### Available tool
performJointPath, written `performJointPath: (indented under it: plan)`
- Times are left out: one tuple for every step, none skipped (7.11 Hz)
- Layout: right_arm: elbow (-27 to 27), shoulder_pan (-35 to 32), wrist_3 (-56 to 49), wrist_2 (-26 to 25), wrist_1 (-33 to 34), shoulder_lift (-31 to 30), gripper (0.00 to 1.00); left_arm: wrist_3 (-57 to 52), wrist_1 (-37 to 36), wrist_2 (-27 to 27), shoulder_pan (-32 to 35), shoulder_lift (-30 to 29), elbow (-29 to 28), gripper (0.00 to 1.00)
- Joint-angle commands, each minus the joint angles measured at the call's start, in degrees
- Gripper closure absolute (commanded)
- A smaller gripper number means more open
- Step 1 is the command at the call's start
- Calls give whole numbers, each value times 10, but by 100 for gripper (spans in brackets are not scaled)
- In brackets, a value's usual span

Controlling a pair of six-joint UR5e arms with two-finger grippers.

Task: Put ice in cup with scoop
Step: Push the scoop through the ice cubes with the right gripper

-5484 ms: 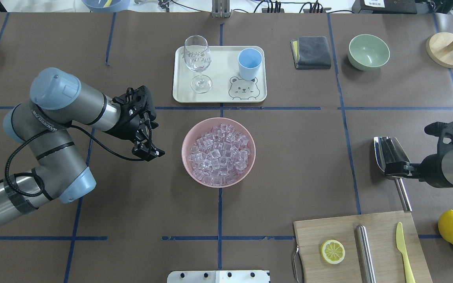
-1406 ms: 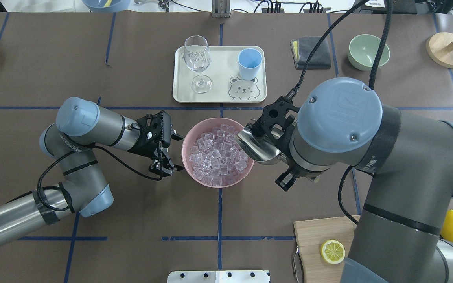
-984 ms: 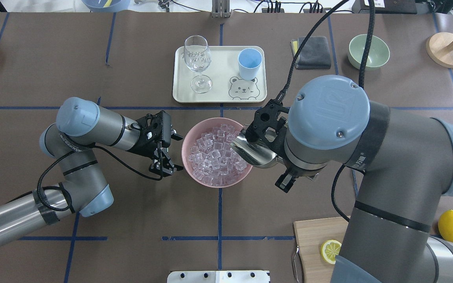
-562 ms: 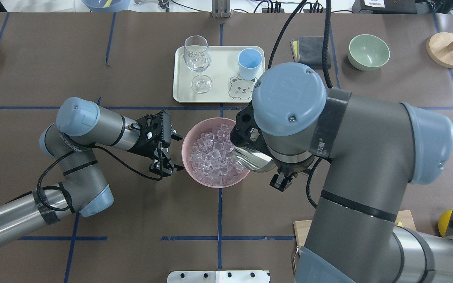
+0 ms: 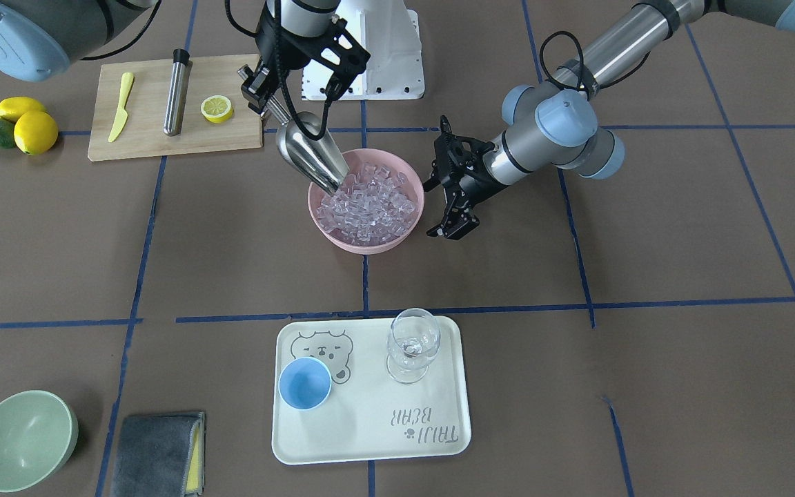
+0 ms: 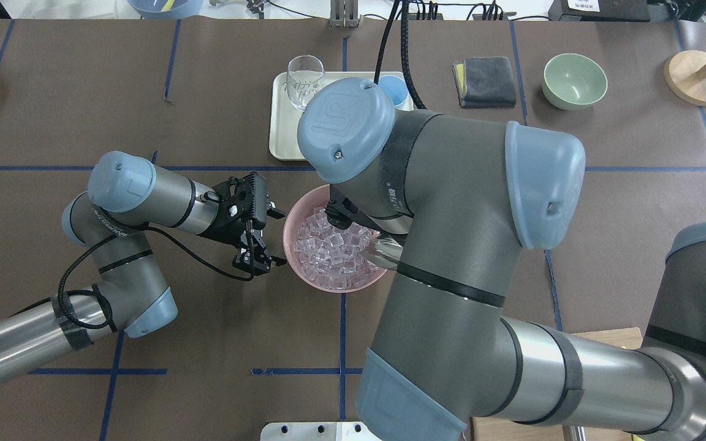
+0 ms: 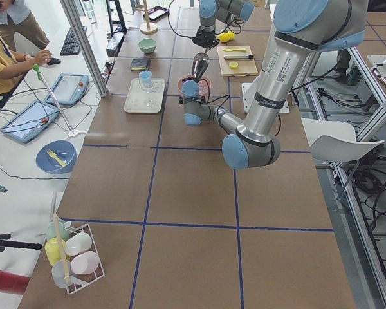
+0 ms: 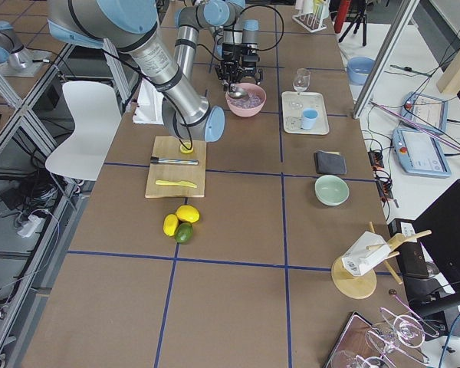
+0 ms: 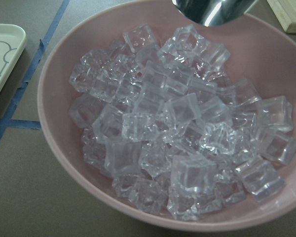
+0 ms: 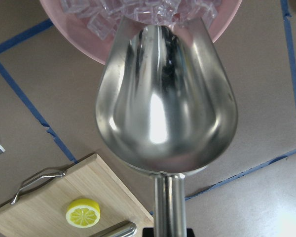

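Note:
The steel scoop (image 5: 309, 153) tilts steeply down, its mouth at the near-robot edge of the ice (image 5: 370, 200) piled in a pink bowl (image 5: 408, 235). My right gripper (image 5: 259, 90) is shut on the scoop's thin handle; the right wrist view shows the empty trough (image 10: 165, 98) over the bowl's rim. My left gripper (image 5: 451, 231) is open and empty beside the bowl's rim; it also shows in the overhead view (image 6: 258, 263). The light-blue cup (image 5: 305, 383) stands empty on a white tray (image 5: 363, 414). In the overhead view my right arm hides most of the cup (image 6: 397, 92).
A wine glass (image 5: 411, 345) stands on the tray beside the cup. A cutting board (image 5: 149, 141) with a lemon half, a knife and a steel cylinder lies behind the scoop. Lemons (image 5: 35, 131), a green bowl (image 5: 21, 442) and a grey cloth (image 5: 156, 452) lie on my right side.
My right arm has swung in from the right with the scoop and brought its mouth over the ice. My left gripper moved down beside the bowl, then held still.

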State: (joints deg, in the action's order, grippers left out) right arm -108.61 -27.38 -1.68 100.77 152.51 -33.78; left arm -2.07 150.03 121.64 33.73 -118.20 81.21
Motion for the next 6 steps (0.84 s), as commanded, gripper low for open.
performJointPath:
  plan:
    - [89,-4,-33,-9,54,73,100,0,0,0,-1,-2,0,0]
    - [92,-4,-33,-8,61,66,100,1,0,0,-1,-3,0,0]
    - [103,-3,-33,-8,67,67,100,1,0,0,-1,-3,0,0]
    - [118,-3,-33,-8,66,70,100,1,0,0,-1,-3,0,0]
    - [126,-2,-34,-3,59,65,100,1,0,0,-1,-3,0,0]
    - [132,-2,-34,-2,34,56,100,1,0,0,-1,-3,0,0]
